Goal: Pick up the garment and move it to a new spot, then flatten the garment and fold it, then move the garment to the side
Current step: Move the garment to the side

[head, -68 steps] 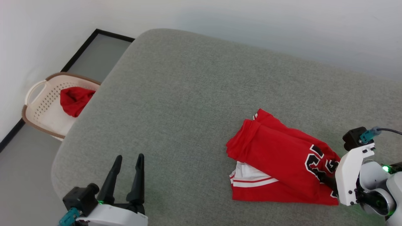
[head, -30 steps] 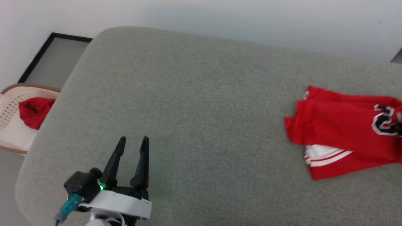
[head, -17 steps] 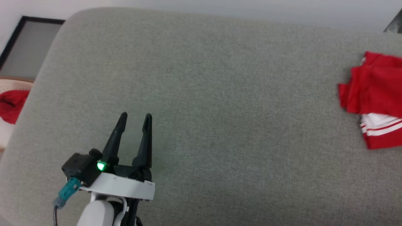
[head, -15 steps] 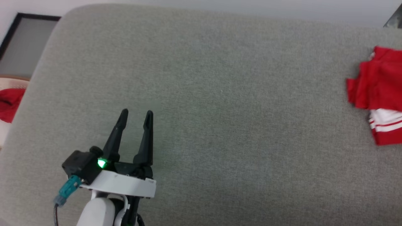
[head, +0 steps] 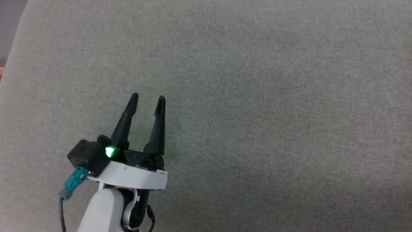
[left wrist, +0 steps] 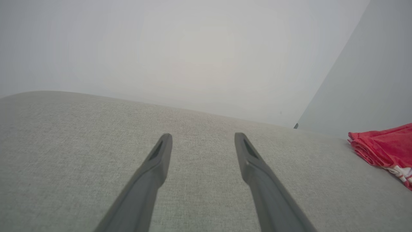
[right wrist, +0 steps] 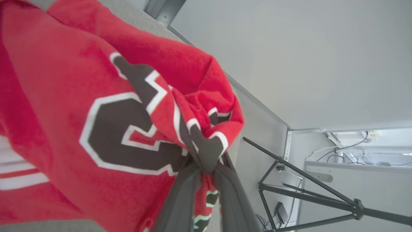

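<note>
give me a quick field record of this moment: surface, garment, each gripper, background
surface: grey fabric cushion
garment: red jersey, black number outlined in white, bunched; on the cushion at the right edge of the left wrist view
left gripper: open, nothing between its fingers, over bare cushion
right gripper: shut on the jersey, pinching cloth at the number
background: black tripod, pale wall
</note>
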Motion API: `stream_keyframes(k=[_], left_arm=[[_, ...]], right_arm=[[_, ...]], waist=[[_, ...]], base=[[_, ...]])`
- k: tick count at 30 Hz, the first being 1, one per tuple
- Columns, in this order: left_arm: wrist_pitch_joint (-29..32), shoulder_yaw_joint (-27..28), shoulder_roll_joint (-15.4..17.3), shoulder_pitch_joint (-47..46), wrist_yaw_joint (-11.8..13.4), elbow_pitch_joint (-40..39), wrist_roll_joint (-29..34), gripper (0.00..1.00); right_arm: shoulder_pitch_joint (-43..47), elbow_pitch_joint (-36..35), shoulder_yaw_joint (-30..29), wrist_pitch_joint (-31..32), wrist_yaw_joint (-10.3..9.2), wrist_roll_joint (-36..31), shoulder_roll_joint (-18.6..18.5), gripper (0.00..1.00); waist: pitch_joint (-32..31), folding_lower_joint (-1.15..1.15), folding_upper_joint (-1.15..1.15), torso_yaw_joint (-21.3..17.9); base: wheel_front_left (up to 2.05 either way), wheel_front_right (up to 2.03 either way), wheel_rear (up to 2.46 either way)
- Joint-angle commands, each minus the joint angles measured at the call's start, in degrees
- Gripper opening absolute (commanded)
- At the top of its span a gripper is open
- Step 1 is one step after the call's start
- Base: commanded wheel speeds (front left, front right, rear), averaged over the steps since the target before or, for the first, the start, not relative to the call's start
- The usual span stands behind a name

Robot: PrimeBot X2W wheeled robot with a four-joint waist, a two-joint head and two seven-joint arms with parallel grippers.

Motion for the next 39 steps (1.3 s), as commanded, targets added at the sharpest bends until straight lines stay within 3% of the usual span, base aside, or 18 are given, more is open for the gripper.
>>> stream_keyframes(k=[1,7,17,18,19,20,21,22,23,30,39], left_arm=[[0.0,-0.2,0.0,-0.9,-0.2,-0.2,0.3,1.0],[0.0,-0.9,-0.2,-2.2,-0.2,-0.4,0.4,1.0],[0.0,-1.5,0.1,-3.2,-0.2,0.2,0.2,1.0],[0.0,-1.7,0.1,-3.3,-0.2,0.4,0.2,1.0],[0.0,-1.7,0.1,-3.3,-0.2,0.4,0.2,1.0],[0.0,-1.7,0.2,-3.3,-0.2,0.5,0.1,1.0],[0.0,-1.7,0.3,-3.2,-0.2,0.5,0.1,1.0],[0.0,-1.7,0.3,-3.2,-0.2,0.5,0.1,1.0],[0.0,-1.5,0.5,-2.9,-0.2,0.7,0.1,1.0],[0.0,-0.5,1.3,-1.0,-0.2,1.1,0.0,1.0],[0.0,1.1,2.7,1.7,-0.2,1.0,-0.2,1.0]], right_arm=[[-1.3,0.8,0.7,-0.6,-0.09,-1.2,-0.6,0.0],[-4.5,4.4,2.6,-2.0,-0.09,-5.5,-2.2,0.0],[-7.2,14.7,-0.3,-4.2,-0.09,-5.4,3.6,0.0],[-7.4,15.9,-0.7,-4.5,-0.09,-5.5,4.2,0.03],[-7.6,16.9,-0.9,-4.9,-0.09,-5.9,4.8,0.24],[-7.5,17.4,-0.7,-5.3,-0.09,-6.6,5.5,0.36],[-7.7,18.4,-1.0,-5.9,-0.09,-6.6,6.0,0.89],[-7.7,18.4,-1.0,-5.9,-0.09,-6.6,6.0,0.89],[-7.8,19.5,-1.1,-7.0,-0.09,-7.6,7.0,1.0],[-9.0,21.9,-1.6,-10.5,-0.09,-8.9,9.6,1.0],[-7.4,20.9,-3.2,-22.8,-0.09,-6.5,15.2,1.0]], waist=[[1.4,0.0,0.0,-0.1],[3.6,0.0,0.0,0.1],[5.1,0.0,0.0,0.3],[5.0,0.0,0.0,0.4],[4.9,0.0,0.0,0.4],[4.8,0.0,0.0,0.4],[4.6,0.0,0.0,0.4],[4.6,0.0,0.0,0.4],[4.0,0.0,0.0,0.2],[0.3,0.0,0.0,-1.3],[-5.9,0.0,0.0,-3.9]], base=[[0.0,0.0,0.0],[0.0,0.0,0.0],[0.0,0.0,0.0],[0.0,0.0,0.0],[0.0,0.0,0.0],[0.0,0.0,0.0],[0.0,0.0,0.0],[0.0,0.0,0.0],[0.0,0.0,0.0],[0.0,0.0,0.0],[0.0,0.0,0.0]])
